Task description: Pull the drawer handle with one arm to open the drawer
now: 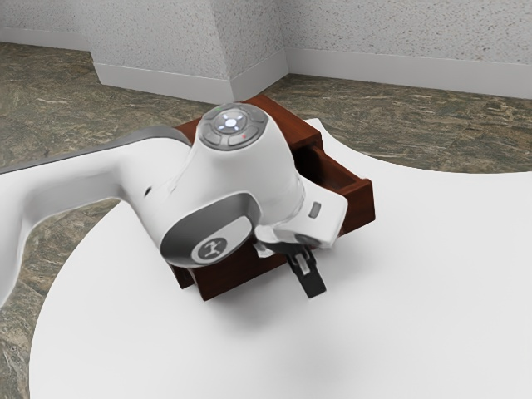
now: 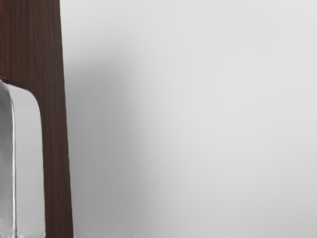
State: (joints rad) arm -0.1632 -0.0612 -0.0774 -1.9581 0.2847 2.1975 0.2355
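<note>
A dark red-brown wooden cabinet stands on the white table. Its upper drawer sticks out toward the exterior view's right, with its hollow inside showing. My white arm reaches over the cabinet from the exterior view's left and hides much of it. My black gripper points down at the table, close in front of the drawer's front. In the wrist view a wooden panel runs past the hand, with a curved silver handle beside it.
The white table spreads wide toward the exterior view's right and front. A brown stone-patterned floor and a white wall corner lie behind it.
</note>
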